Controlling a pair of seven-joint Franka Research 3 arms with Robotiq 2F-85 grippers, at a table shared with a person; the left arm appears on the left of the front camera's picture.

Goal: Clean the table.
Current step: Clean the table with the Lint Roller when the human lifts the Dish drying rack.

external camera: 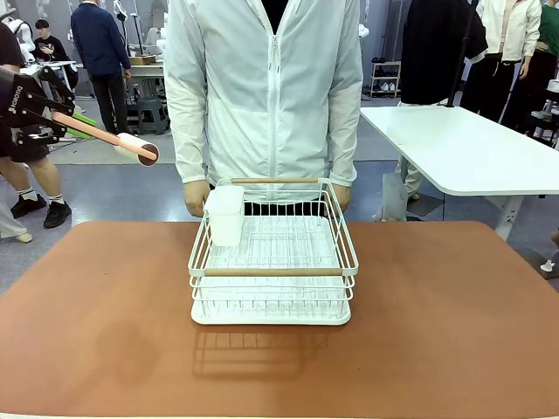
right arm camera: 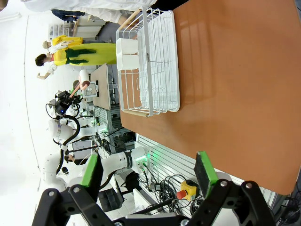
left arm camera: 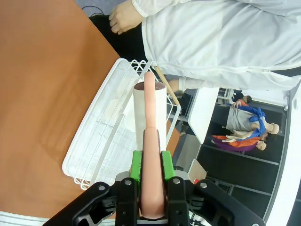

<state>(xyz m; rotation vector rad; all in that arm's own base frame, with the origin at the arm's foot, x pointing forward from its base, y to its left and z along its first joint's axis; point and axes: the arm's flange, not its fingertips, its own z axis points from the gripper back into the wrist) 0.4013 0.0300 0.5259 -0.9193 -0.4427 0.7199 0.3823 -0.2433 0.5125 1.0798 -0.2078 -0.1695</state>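
Note:
The reddish-brown table (external camera: 437, 332) stretches across the front view, and also shows as the table (right arm camera: 230, 70) in the right wrist view. My left gripper (external camera: 77, 124) hangs high at the far left, off the table's left end. It is shut on the pink handle of a lint roller (external camera: 138, 148), whose white roll points toward the person. In the left wrist view my left gripper (left arm camera: 152, 162) clamps that handle, and the rack shows beyond the lint roller (left arm camera: 149, 110). My right gripper (right arm camera: 148, 169) stands open with nothing between its fingers, above the table's near edge.
A white wire rack (external camera: 272, 272) with wooden handles stands mid-table, a white cup holder (external camera: 225, 214) at its back left corner. A person in a white jacket (external camera: 262, 87) stands right behind it, hands at the far edge. A white-topped table (external camera: 463, 148) stands at the back right.

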